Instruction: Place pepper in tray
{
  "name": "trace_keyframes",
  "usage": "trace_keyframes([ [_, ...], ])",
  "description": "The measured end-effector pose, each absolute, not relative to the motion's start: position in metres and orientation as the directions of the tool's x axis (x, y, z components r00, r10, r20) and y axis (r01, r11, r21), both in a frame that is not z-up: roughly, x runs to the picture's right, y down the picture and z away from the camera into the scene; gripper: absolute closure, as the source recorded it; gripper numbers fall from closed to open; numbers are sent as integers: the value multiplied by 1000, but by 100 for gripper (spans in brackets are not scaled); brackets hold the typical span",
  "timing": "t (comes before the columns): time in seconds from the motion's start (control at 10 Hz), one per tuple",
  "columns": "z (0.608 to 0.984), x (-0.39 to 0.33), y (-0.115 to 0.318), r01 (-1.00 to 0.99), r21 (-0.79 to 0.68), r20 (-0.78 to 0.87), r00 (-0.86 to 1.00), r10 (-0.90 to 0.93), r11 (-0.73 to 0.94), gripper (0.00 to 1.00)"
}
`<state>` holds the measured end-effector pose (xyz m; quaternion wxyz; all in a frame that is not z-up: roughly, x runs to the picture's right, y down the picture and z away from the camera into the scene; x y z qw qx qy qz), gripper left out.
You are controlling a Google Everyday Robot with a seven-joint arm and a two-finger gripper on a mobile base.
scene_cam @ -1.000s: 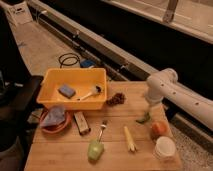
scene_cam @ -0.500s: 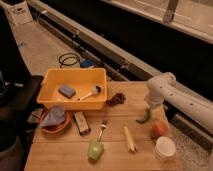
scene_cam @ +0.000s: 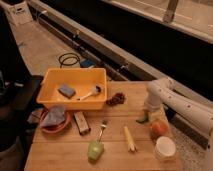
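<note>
The pepper [scene_cam: 141, 120] is a small dark green thing, slim and tapering, lying on the wooden table [scene_cam: 60, 157] toward its right side. Only a short stretch of it shows, since the gripper [scene_cam: 148, 112] sits right on top of it, at the end of the white arm [scene_cam: 180, 105] that reaches in from the right and bends down to the tabletop. How far the gripper is open, and whether it has hold of the pepper, cannot be told.

Just right of the pepper lies an orange fruit [scene_cam: 159, 128], and nearer the front edge stands a white cup [scene_cam: 165, 147]. A pale corn cob [scene_cam: 129, 138] lies left of those, then a fork [scene_cam: 102, 131] and a chunky pale green vegetable [scene_cam: 95, 149]. A dark red bunch of grapes [scene_cam: 116, 98] lies behind the pepper, between it and the tray.

The tray [scene_cam: 52, 102] – yellow-orange, with raised walls – stands at the back left, well apart from the pepper; a blue-grey sponge [scene_cam: 66, 90] and a small brush [scene_cam: 90, 93] lie inside. In front of it are a reddish bowl [scene_cam: 47, 129] holding a grey cloth [scene_cam: 54, 116], and a light tan bar with dark edges
</note>
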<state>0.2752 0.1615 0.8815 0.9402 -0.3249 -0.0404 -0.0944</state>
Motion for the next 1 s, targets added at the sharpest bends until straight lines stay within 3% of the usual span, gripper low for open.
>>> trace_keyframes([
  [0.4, 881, 279, 160, 197, -602, 135, 980, -144, 774, 92],
  [0.5, 880, 281, 155, 190, -596, 128, 982, -141, 780, 98],
  [0.8, 870, 285, 105, 168, -529, 83, 986, -146, 832, 100],
  [1.0, 871, 281, 49, 177, -458, 68, 984, -165, 871, 100],
])
